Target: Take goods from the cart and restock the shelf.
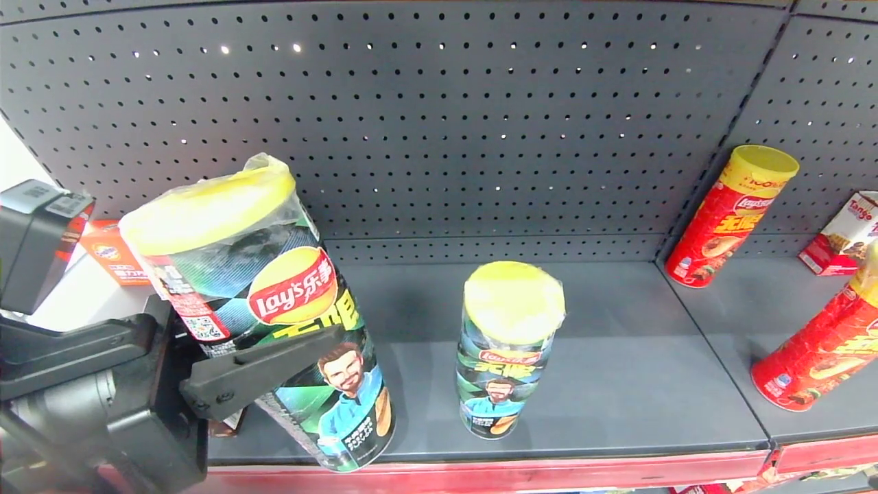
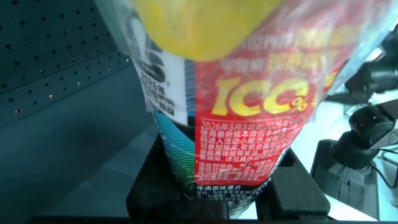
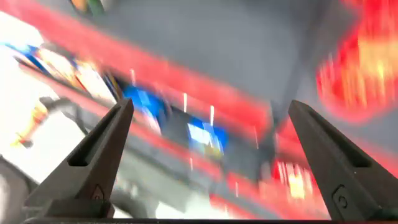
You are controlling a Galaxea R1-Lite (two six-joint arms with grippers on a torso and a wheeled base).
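My left gripper [image 1: 274,357] is shut on a green and black chips can [image 1: 274,274] with a yellow lid wrapped in clear film. The can tilts left, its base at the front left edge of the dark shelf [image 1: 617,357]. In the left wrist view the same can [image 2: 249,124] rises from between the left gripper's [image 2: 227,186] fingers. A second, matching can [image 1: 507,350] stands upright mid-shelf, to the right of the held one. My right gripper [image 3: 210,106] is open with nothing in it, and beyond it lie a blurred red shelf edge and a red can.
A red can [image 1: 730,216] stands by the pegboard back panel [image 1: 446,123] at the right, and another red can [image 1: 823,343] stands nearer the front. A red and white box [image 1: 844,233] sits far right, an orange box [image 1: 110,254] far left. Bare shelf lies between the cans.
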